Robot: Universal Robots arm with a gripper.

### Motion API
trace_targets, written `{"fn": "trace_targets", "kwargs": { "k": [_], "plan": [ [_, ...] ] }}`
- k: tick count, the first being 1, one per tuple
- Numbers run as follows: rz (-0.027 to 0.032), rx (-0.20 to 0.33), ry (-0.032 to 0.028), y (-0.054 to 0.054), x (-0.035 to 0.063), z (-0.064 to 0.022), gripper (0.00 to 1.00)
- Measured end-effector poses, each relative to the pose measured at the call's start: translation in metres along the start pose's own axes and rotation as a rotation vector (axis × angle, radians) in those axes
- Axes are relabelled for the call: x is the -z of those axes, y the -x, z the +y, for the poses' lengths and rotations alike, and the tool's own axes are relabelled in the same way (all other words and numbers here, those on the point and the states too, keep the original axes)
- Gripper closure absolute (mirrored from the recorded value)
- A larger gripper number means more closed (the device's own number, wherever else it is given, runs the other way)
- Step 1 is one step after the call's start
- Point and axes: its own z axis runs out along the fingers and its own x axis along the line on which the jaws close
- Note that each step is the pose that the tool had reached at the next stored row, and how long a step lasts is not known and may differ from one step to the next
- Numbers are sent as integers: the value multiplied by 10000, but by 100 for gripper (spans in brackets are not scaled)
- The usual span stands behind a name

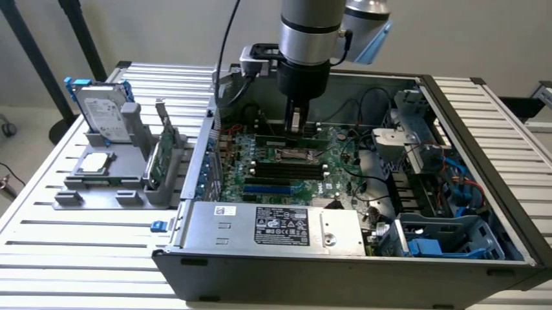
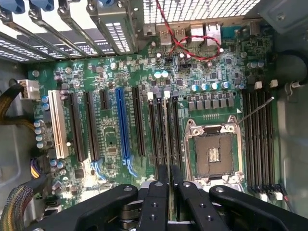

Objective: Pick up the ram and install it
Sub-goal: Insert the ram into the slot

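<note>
The pincer (image 2: 166,185) is seen pinched on the ram (image 2: 166,139), which is held on edge directly below it, its long axis in line with the dark memory slots (image 2: 159,134) beside the CPU socket (image 2: 213,154) of the motherboard (image 2: 110,77).

Overhead light is washing out the slatted table (image 1: 77,252); motherboard (image 2: 120,86) staying sharp, near gripper (image 2: 168,192) probably blurring slightly.
</note>
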Motion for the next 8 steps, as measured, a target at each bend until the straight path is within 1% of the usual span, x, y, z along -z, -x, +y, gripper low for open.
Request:
{"fn": "trace_targets", "kwargs": {
  "k": [8],
  "plan": [
    [4, 242, 24, -47, -142, -7, 86]
  ]
}}
